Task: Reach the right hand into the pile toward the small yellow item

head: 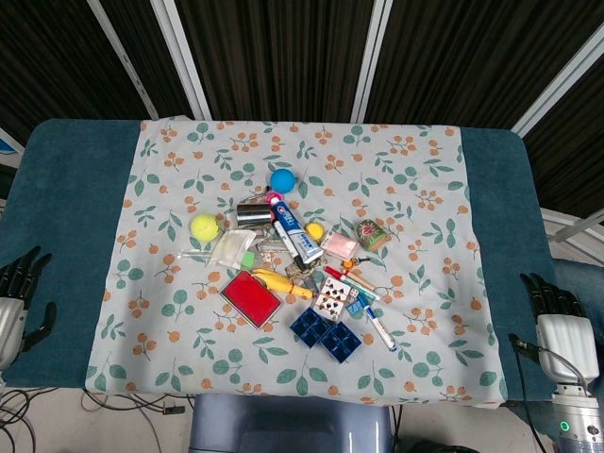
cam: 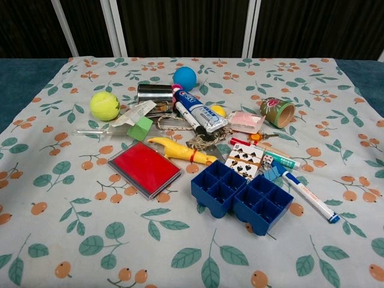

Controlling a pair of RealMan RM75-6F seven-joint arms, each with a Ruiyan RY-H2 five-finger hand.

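Bench (head: 75, 208) draped with a floral cloth (head: 415, 311) over teal padding, carrying a loose pile at centre. Small yellow item, taken to be the little yellow ball (head: 314, 229), lodged in the far part of the pile just right of the toothpaste tube (head: 296, 233) and left of a pink packet (head: 339, 244); in the chest view only a sliver of the ball (cam: 219, 110) showing behind the tube (cam: 201, 112), so probably low and partly wedged. Right hand (head: 552, 300) parked at the right edge of the bench, well apart from the pile, fingers apart and pointing far, holding nothing; reach not yet begun. Left hand (head: 21, 278) likewise at the left edge, fingers spread, holding nothing, clear of the working side. Other yellow things liable to confusion: tennis ball (head: 204, 226) at the left of the pile, larger; yellow rubber chicken (head: 281, 284) near the middle, elongated. Also present: blue ball (head: 283, 180) at the far end, metal can (head: 254, 214), red case (head: 251, 298), blue trays (head: 325, 332) at the near end, playing cards (head: 333, 298), marker pen (head: 381, 328), patterned roll (head: 374, 233) on the right. Head view: both hands, whole layout, ball's round outline from above. Chest view: no hands at all, but heights and overlaps, tube lying across in front of the ball, roll (cam: 277, 111) open-ended on its side. Likely approach from the right, over packet and roll.
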